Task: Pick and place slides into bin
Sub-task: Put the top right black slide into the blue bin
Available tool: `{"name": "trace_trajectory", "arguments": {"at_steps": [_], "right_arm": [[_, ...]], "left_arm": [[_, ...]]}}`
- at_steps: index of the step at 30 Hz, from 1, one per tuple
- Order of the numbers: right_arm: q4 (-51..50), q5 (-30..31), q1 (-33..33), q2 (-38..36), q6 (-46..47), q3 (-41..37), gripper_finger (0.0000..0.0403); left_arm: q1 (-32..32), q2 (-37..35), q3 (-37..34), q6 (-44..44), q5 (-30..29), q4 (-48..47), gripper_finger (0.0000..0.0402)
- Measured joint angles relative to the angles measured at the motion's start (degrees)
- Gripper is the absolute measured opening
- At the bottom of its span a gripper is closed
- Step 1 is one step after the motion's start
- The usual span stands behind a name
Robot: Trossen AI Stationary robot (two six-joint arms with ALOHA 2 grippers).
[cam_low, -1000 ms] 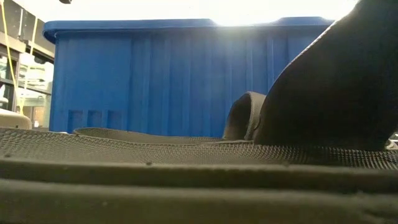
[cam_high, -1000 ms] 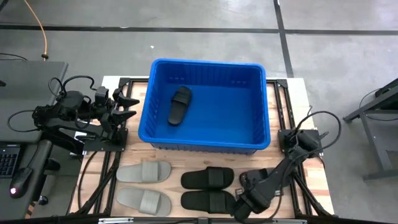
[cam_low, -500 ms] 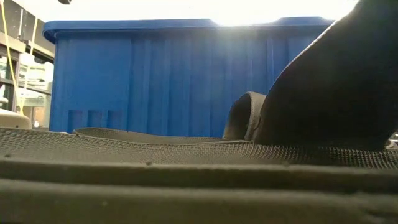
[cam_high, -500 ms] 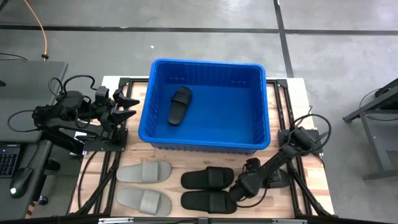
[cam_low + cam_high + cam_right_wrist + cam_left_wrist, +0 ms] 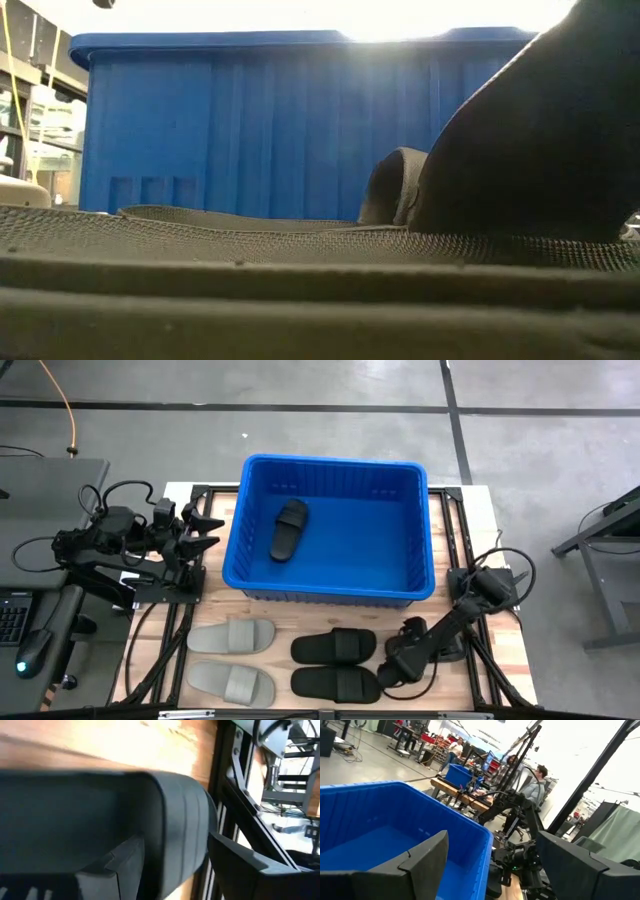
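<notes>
The blue bin (image 5: 330, 525) stands at the table's middle and far side, with one black slide (image 5: 289, 528) lying flat in it. Two grey slides (image 5: 231, 636) (image 5: 232, 682) and two black slides (image 5: 334, 646) (image 5: 334, 684) lie flat on the near part of the table. My right gripper (image 5: 385, 675) points slantwise down at the dark slide partly hidden under my right arm. It is open, one finger (image 5: 117, 867) over the slide's end and the other (image 5: 245, 865) beyond it. My left gripper (image 5: 205, 530) waits open and level, left of the bin. My right gripper stands open about the rounded end of the dark slide under my right arm, coming slantwise from above and from the left. I cannot tell whether either finger touches it. The slide lies flat on the table.
Another dark slide-like shape (image 5: 447, 648) lies partly hidden under my right arm. The bin's near wall (image 5: 250, 130) rises behind the slides in the low view, where a black slide (image 5: 300, 260) fills the foreground. People and benches show in the room beyond (image 5: 537, 775).
My right gripper has come down toward the dark slide under my right arm and tipped more steeply downward, its fingers as wide apart as before. The slides and the bin have stayed where they were.
</notes>
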Motion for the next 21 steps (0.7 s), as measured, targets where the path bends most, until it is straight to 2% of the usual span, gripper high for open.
{"name": "trace_trajectory", "arguments": {"at_steps": [7, 11, 13, 15, 18, 19, 21], "right_arm": [[1.3, -2.3, 1.4, 0.0, -0.1, -3.5, 0.0206], [7.2, -3.3, 1.3, 0.0, -1.0, -6.6, 0.0197], [10.2, -3.5, 1.3, -0.2, -1.0, -7.7, 0.0173], [12.2, -3.3, 1.3, -0.2, -0.4, -8.1, 0.0131], [13.6, -2.1, 1.4, -0.1, -0.3, -7.3, 0.0036], [13.7, -2.0, 1.4, -0.1, -0.6, -6.8, 0.0019], [13.4, -1.8, 1.4, -0.1, -0.5, -5.7, 0.0017]], "left_arm": [[0.0, 0.0, 0.0, 0.0, -2.1, -0.1, 0.0289], [0.0, 0.0, 0.0, 0.0, -2.2, -0.1, 0.0289], [0.0, 0.0, 0.0, 0.0, -2.2, -0.1, 0.0289], [0.0, 0.0, 0.0, 0.0, -2.2, -0.1, 0.0289], [0.0, 0.0, 0.0, 0.1, -2.2, -0.1, 0.0289], [0.0, 0.0, 0.0, 0.1, -2.2, -0.1, 0.0289], [0.0, 0.0, 0.0, 0.1, -2.2, -0.1, 0.0289]]}}
